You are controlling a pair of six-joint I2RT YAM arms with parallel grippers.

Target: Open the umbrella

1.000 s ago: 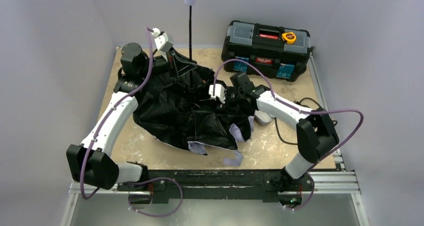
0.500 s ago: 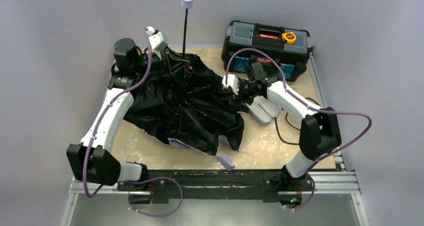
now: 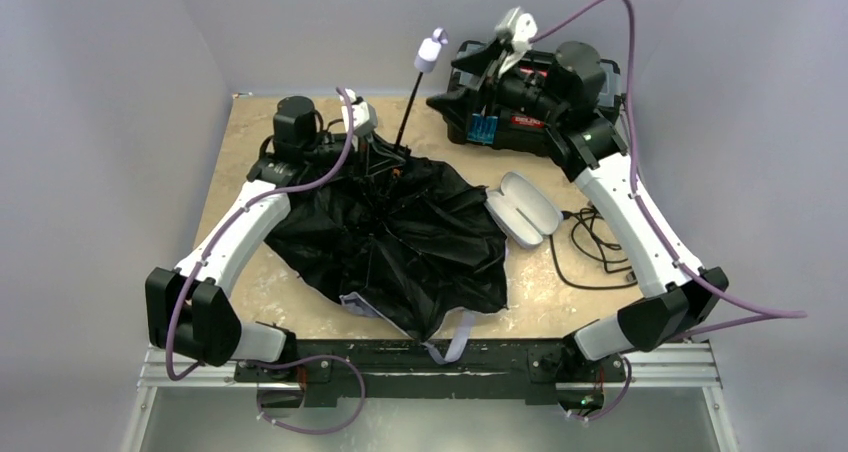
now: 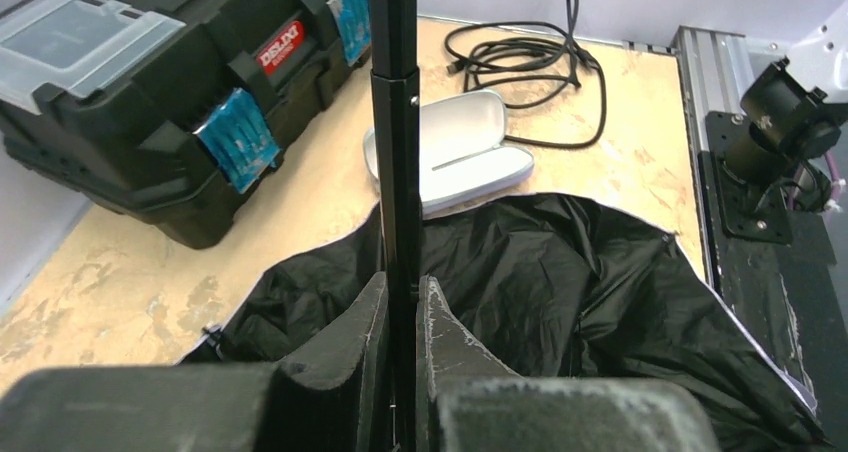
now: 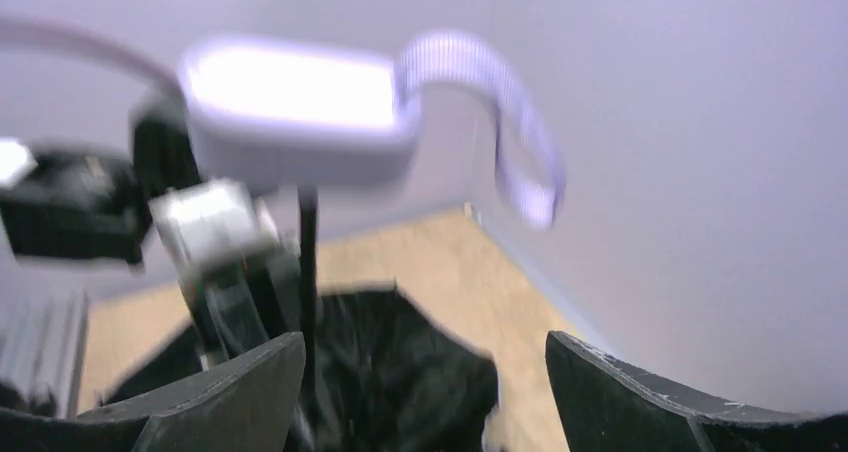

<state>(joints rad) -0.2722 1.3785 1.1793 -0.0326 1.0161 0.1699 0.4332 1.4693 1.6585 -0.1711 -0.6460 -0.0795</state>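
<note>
The umbrella lies with its black canopy [image 3: 390, 242] spread on the table, pale lavender showing at the near hem. Its thin dark shaft [image 3: 408, 112] leans up and to the right, ending in the lavender knob handle [image 3: 430, 52]. My left gripper [image 3: 375, 154] is shut on the shaft low down, just above the canopy; in the left wrist view its jaws [image 4: 400, 307] press on the shaft [image 4: 395, 122]. My right gripper [image 3: 478, 64] is raised, open and empty, to the right of the handle. The right wrist view is blurred and shows the handle [image 5: 300, 112] ahead of the wide-open jaws [image 5: 425, 372].
A black toolbox [image 3: 530, 122] stands at the back right, partly behind my right arm; it also shows in the left wrist view [image 4: 130, 92]. A pale grey clamshell case [image 3: 522, 207] lies right of the canopy. A black cable [image 3: 590, 242] coils beside it.
My right gripper has left the canopy and swung up and back, in front of the toolbox. My left gripper moved down with the shaft, which now leans right. The canopy lies flatter.
</note>
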